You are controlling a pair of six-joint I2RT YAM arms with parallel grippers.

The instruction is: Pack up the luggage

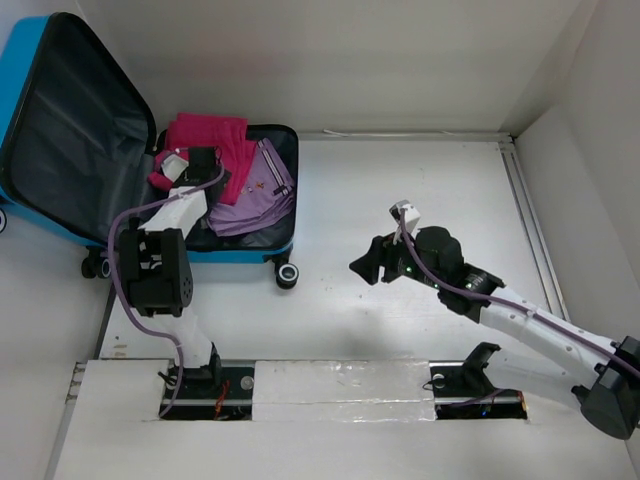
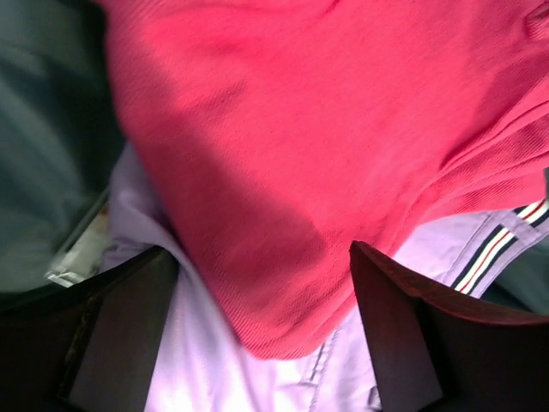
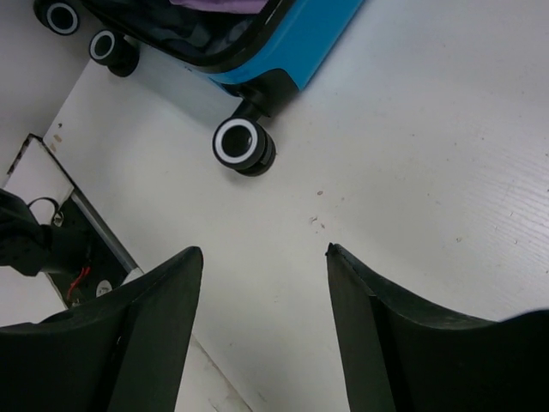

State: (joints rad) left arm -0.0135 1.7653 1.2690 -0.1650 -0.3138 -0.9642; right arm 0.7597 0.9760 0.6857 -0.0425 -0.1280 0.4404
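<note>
The luggage (image 1: 245,254) lies open at the table's back left, its bright-blue lid (image 1: 70,130) tilted back to show the dark lining. Inside it a pink garment (image 1: 215,135) lies partly over a lavender garment (image 1: 262,190). My left gripper (image 1: 200,158) hovers over the left side of the case. In the left wrist view, the left gripper (image 2: 262,249) stands open just above the pink garment (image 2: 300,129), whose lower edge lies between the fingers over lavender cloth (image 2: 214,352). My right gripper (image 1: 365,265) hangs open and empty over bare table right of the case, and its wrist view shows the right gripper (image 3: 262,249) near the luggage (image 3: 300,43).
A black caster wheel (image 3: 240,144) sticks out from the case's near corner, close to the right gripper. White walls close in the back and right, with a raised rail (image 1: 525,215) along the right side. The arm bases sit in the taped front strip (image 1: 330,385).
</note>
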